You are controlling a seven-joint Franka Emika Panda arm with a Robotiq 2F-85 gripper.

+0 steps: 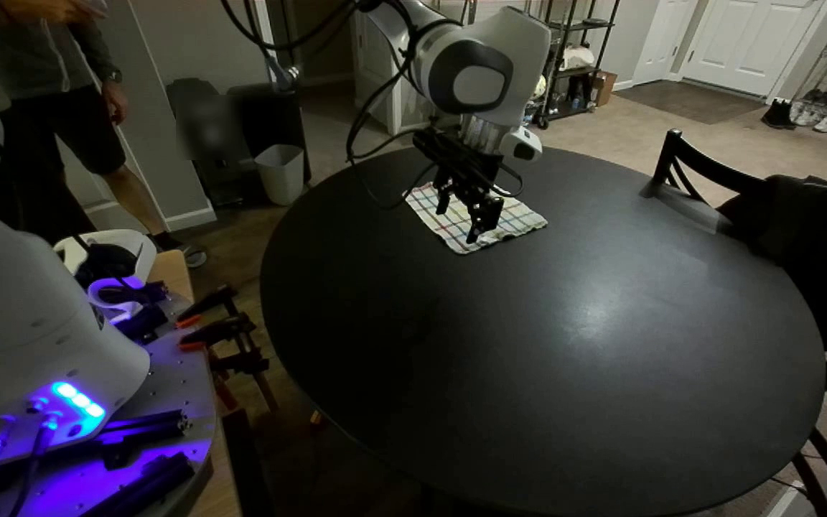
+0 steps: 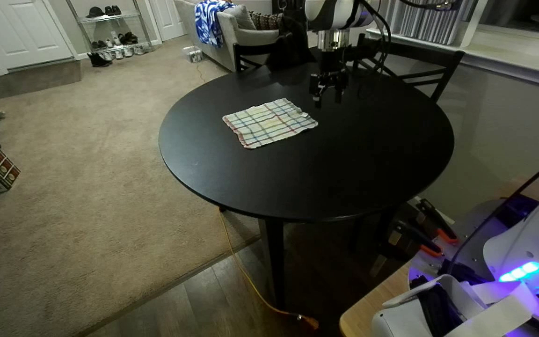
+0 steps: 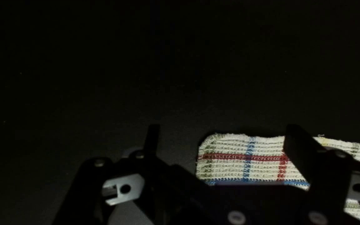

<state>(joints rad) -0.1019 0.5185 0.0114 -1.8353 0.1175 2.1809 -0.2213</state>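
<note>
A white checked cloth with red, blue, green and yellow lines (image 1: 521,219) lies flat on the round black table (image 1: 528,373). The cloth also shows in an exterior view (image 2: 269,122) and in the wrist view (image 3: 233,168). My gripper (image 1: 457,224) is open and empty, pointing down. In an exterior view the gripper (image 2: 328,99) stands just beyond the cloth's edge, apart from it, above the table. In the wrist view the gripper's fingers (image 3: 223,126) are wide apart. A corner of the cloth shows between them, and the right finger covers part of the cloth.
Black chairs (image 1: 715,169) stand at the table, one also by the window (image 2: 410,58). Black clamps with orange tips (image 1: 216,330) hold the robot's mount beside the table. A white headset (image 2: 419,309) lies by the base. A person (image 1: 62,108) stands behind the base.
</note>
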